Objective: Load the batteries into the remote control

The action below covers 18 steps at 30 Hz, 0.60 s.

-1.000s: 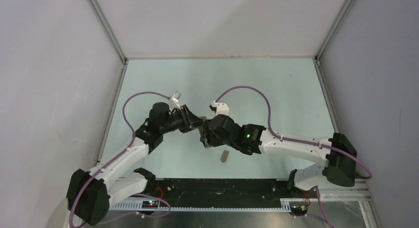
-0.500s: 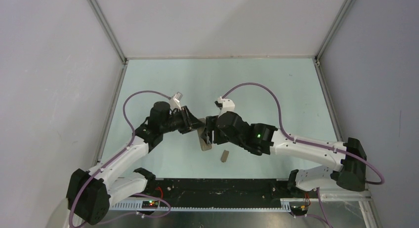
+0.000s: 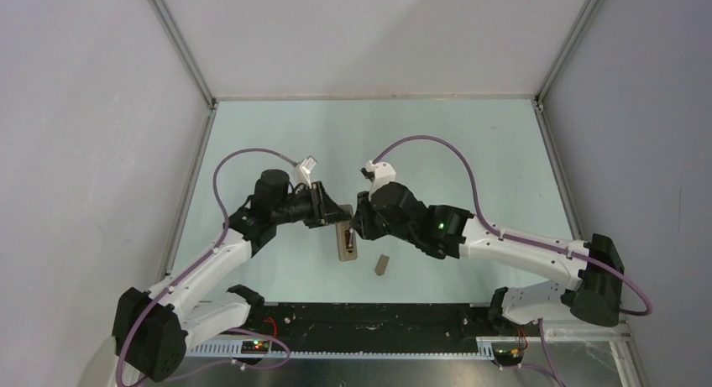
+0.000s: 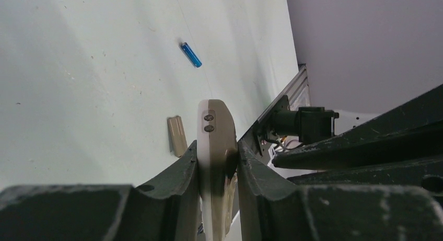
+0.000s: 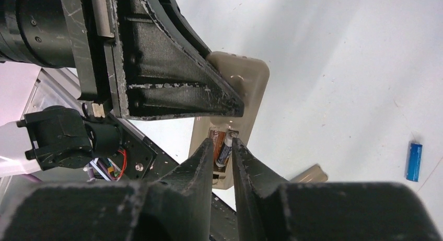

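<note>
Well, the left gripper (image 4: 218, 153) is squeezing shut on the remote control (image 4: 211, 123), gripping its front and back. It is holding the remote up on its edge, near the middle of the table (image 3: 470, 143). The remote's back is facing the right gripper (image 5: 222, 142), and the little battery hole is showing open.

The right gripper is almost closed. Its two fingers are sitting on each side of the dark battery (image 5: 223, 156), which is lying in the hole. It is looking like they are not pinching it there.

So I am thinking one battery is nearly in. I cannot tell if it is sitting all the way down.

The blue battery (image 5: 414, 161) is lying flat on the table, well apart from the remote, and nothing is touching it. The cover piece (image 3: 382, 264) is lying on the table too, near the remote.

About half the job is looking done. The right gripper has already let go of the dark battery. Then the blue battery is needing a pick-up and a spot in the hole.
</note>
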Each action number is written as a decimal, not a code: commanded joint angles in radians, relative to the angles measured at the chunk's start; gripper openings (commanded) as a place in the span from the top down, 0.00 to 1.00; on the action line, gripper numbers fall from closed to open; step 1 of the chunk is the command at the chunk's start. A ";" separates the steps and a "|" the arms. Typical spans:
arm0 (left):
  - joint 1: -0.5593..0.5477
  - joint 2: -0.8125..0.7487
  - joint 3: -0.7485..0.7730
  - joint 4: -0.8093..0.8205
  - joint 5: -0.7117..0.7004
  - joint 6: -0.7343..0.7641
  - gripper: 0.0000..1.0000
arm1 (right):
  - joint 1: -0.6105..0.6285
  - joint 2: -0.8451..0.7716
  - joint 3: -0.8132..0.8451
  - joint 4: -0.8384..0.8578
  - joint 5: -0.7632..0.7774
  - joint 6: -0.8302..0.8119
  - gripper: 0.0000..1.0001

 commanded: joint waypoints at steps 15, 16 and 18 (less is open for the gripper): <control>-0.003 -0.025 0.048 -0.002 0.082 0.063 1.00 | -0.008 0.067 0.009 0.056 -0.093 -0.077 0.86; -0.003 -0.025 0.048 -0.004 0.076 0.063 1.00 | -0.006 0.068 0.009 0.054 -0.093 -0.077 0.86; -0.003 -0.024 0.049 -0.005 0.067 0.061 1.00 | -0.004 0.072 0.008 0.047 -0.099 -0.072 0.88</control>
